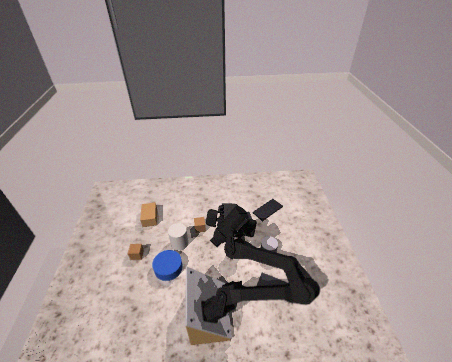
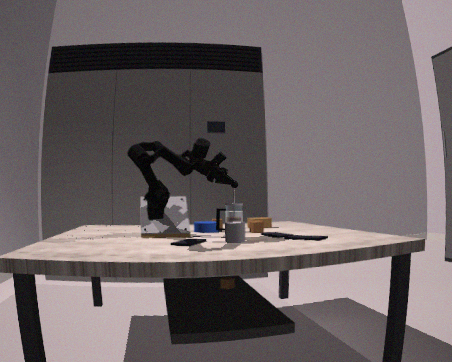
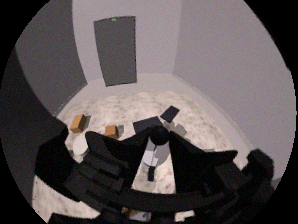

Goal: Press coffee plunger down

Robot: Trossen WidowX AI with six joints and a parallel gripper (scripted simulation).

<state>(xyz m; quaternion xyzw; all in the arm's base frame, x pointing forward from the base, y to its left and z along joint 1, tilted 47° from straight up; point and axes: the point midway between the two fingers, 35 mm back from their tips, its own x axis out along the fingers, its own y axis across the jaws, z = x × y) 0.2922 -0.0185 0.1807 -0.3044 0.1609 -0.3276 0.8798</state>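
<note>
Gripper (image 2: 233,184) grips the raised plunger knob (image 2: 234,186) above the upright coffee press (image 2: 234,223); straight downward push required next.

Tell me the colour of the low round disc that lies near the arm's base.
The low round disc is blue; the top view shows it best.

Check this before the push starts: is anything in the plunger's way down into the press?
Nothing visible is. The gripper is shut on the plunger knob, the thin rod runs straight down into the coffee press, and the nearby blocks stand apart from it.
</note>
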